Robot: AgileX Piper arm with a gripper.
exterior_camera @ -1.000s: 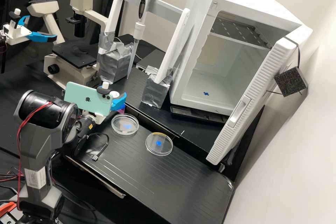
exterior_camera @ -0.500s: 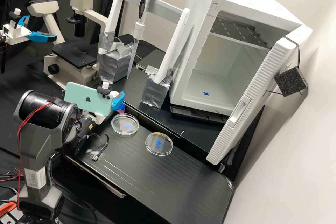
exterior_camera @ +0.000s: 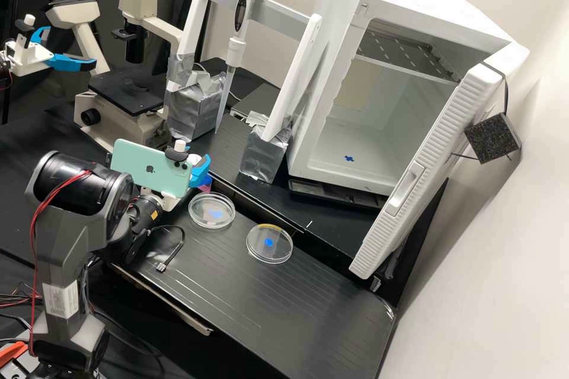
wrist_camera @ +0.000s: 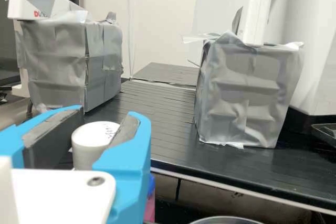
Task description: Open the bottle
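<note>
Your claw [exterior_camera: 201,170] is clenched on the round white cap [wrist_camera: 93,136], its two blue fingers on opposite sides of it. Part of the bottle [exterior_camera: 205,182] shows pink and blue below the claw, just beside the nearer petri dish [exterior_camera: 211,211]; you can't tell whether the cap is seated or loose. A second petri dish [exterior_camera: 269,243] lies near the first on your black surface [exterior_camera: 255,308], with a short black cable [exterior_camera: 175,251] well apart from that second dish. Past the claw, you have two silver-wrapped blocks [wrist_camera: 247,93] holding the white uprights of the stand, where a pipette [exterior_camera: 236,50] hangs tip down
</note>
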